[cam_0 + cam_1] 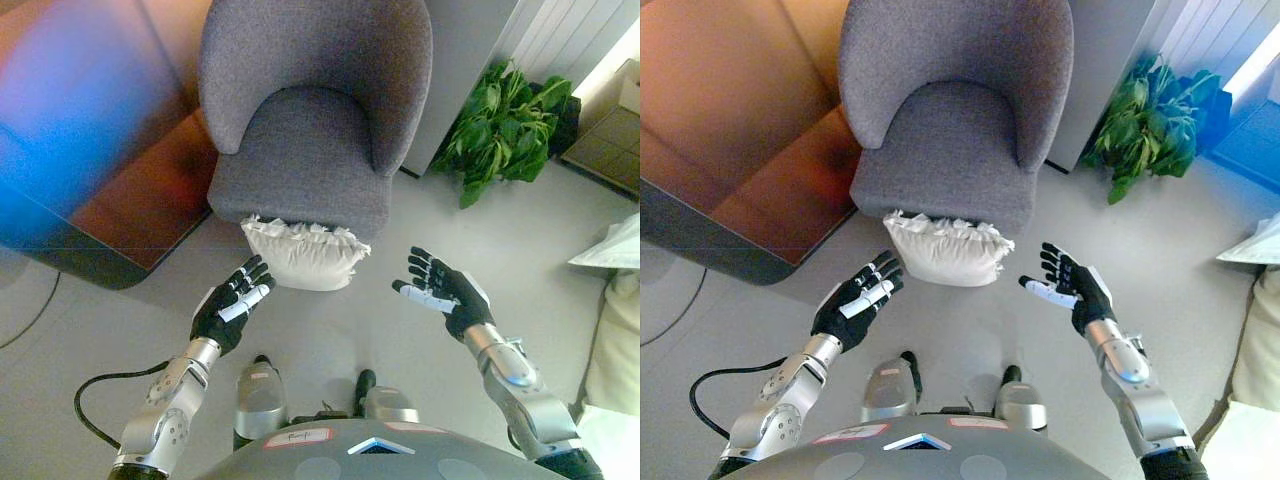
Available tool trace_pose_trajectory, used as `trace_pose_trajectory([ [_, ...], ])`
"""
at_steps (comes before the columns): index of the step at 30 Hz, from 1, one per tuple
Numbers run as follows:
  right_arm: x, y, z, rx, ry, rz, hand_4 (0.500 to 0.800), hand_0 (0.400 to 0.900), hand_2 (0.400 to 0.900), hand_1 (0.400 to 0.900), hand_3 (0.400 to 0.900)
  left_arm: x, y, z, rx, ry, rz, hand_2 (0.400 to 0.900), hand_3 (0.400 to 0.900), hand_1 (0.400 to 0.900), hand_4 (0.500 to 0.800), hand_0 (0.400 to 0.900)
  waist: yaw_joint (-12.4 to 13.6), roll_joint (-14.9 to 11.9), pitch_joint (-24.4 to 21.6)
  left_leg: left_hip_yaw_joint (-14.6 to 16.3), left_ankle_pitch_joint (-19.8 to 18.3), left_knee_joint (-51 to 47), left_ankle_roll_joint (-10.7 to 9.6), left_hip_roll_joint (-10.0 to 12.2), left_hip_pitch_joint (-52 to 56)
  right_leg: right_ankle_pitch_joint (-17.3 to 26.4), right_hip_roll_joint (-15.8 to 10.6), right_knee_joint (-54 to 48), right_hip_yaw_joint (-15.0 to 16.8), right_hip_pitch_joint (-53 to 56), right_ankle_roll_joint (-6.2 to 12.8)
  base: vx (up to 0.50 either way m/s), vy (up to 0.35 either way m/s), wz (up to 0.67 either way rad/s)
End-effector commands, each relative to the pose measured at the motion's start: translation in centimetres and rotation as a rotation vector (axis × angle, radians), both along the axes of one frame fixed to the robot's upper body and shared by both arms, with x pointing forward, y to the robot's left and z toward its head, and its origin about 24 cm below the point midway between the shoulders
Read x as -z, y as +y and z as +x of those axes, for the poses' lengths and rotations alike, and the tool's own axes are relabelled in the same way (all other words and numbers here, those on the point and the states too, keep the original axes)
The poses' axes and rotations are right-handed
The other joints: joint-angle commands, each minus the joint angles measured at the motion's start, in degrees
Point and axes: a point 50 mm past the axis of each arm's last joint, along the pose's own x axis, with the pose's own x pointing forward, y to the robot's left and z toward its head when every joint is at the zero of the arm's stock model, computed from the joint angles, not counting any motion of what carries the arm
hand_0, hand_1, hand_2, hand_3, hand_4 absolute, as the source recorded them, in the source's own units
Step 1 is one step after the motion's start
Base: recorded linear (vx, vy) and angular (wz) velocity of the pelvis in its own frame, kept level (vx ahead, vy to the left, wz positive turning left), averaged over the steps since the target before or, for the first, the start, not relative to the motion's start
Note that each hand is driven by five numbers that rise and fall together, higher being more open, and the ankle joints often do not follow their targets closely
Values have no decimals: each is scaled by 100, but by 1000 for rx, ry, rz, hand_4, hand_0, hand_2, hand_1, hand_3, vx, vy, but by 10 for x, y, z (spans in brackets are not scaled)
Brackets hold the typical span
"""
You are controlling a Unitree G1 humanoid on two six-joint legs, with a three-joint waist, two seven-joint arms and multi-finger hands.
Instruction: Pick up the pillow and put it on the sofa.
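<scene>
A white pillow [304, 255] with a frilled edge leans on the floor against the front of a grey armchair sofa [310, 150]. My left hand [232, 304] is open, palm inward, just left of and below the pillow, not touching it. My right hand [442, 291] is open, palm inward, to the right of the pillow with a gap between. Both hands are empty. The same scene shows in the right eye view, with the pillow [948, 252] between my hands.
A green potted plant [505, 130] stands at the back right beside a grey wall panel. A brown wooden board with a dark edge [130, 200] lies left of the sofa. White cloth items [615, 330] lie at the right edge.
</scene>
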Motion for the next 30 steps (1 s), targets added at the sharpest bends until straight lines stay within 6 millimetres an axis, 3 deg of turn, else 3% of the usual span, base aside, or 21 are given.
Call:
trace_pose_trajectory([
  [1, -36, -1, 21, -67, -225, -35, 800, 900, 900, 900, 900, -26, 4, 11, -3, -199, -8, 900, 900, 900, 800, 900, 179, 5, -14, -95, 1426, -492, -328, 392, -685, -246, 396, 13, 117, 392, -34, 277, 146, -19],
  [3, -37, -4, 21, -65, -224, -37, 800, 900, 900, 900, 900, -25, 1, 9, 15, -206, -13, 900, 900, 900, 800, 900, 250, 6, 38, -5, 1578, -437, -390, 459, -907, -301, 396, 13, 57, 534, -56, 277, 135, -20],
  [7, -40, -5, 21, -86, -222, -36, 800, 900, 900, 900, 900, -25, 3, 9, 1, -207, -9, 900, 900, 900, 800, 900, 206, -34, -10, 306, 1222, -528, -391, 530, -763, -448, 236, 13, -114, 753, 35, 329, 163, -17],
  [8, -40, -5, 21, -85, -214, -32, 800, 900, 900, 900, 900, -25, 4, 10, -1, -204, -2, 900, 900, 900, 800, 900, 209, -33, -12, 505, 1029, -489, -198, 546, -706, -442, 199, 45, -203, 801, 51, 399, 156, -13],
  [12, -40, 0, 22, -89, -214, 3, 800, 900, 900, 900, 900, -32, 8, 16, 37, -232, 27, 900, 900, 900, 800, 900, 306, -233, -105, 399, 21, -55, 153, 379, -696, -723, -171, 516, -323, 1013, 309, 292, 162, -3],
  [14, -36, 3, 27, -69, -206, 14, 800, 900, 900, 900, 900, -32, 10, 19, 48, -229, 57, 900, 900, 900, 800, 900, 397, -315, -127, 299, -232, 66, 335, 252, -707, -683, -388, 999, -399, 954, 479, 275, 197, 7],
  [18, -35, 12, 26, -50, -200, 52, 800, 900, 900, 900, 900, -36, 16, 21, 82, -235, 84, 900, 900, 900, 800, 900, 426, -470, -281, 270, -556, -153, 761, -288, -477, 61, -682, 2305, -220, 612, 815, 274, 259, 17],
  [19, -33, 16, 24, -49, -196, 49, 800, 900, 900, 900, 900, -37, 15, 21, 103, -236, 100, 900, 900, 900, 800, 900, 360, -399, -334, 195, -691, -381, 907, -496, -199, 439, -822, 3288, -43, 33, 919, 238, 296, 18],
  [20, -32, 19, 24, -55, -198, 38, 800, 900, 900, 900, 900, -36, 15, 22, 98, -233, 113, 900, 900, 900, 800, 900, 354, -293, -359, 243, -687, -434, 1005, -483, -106, 558, -856, 3740, -85, -327, 820, 268, 311, 13],
  [22, -28, 24, 26, -54, -188, 37, 800, 900, 900, 900, 900, -38, 17, 27, 76, -225, 112, 900, 900, 900, 800, 900, 314, -199, -367, 158, -768, -542, 1031, -547, 151, 461, -995, 4115, -152, -833, 682, 211, 146, 0],
  [25, -23, 22, 25, -38, -177, 35, 800, 900, 900, 900, 900, -41, 19, 31, 98, -219, 110, 900, 900, 900, 800, 900, 237, -142, -357, 69, -841, -505, 936, -559, 342, 311, -950, 3442, -290, -974, 539, 197, -61, 21],
  [30, -22, 17, 21, -31, -177, 29, 800, 900, 900, 900, 900, -41, 18, 32, 124, -205, 116, 900, 900, 900, 800, 900, 63, -232, -288, -42, -891, -489, 643, -518, 534, 1281, -1528, 1980, -227, -1009, 873, 193, -211, 25],
])
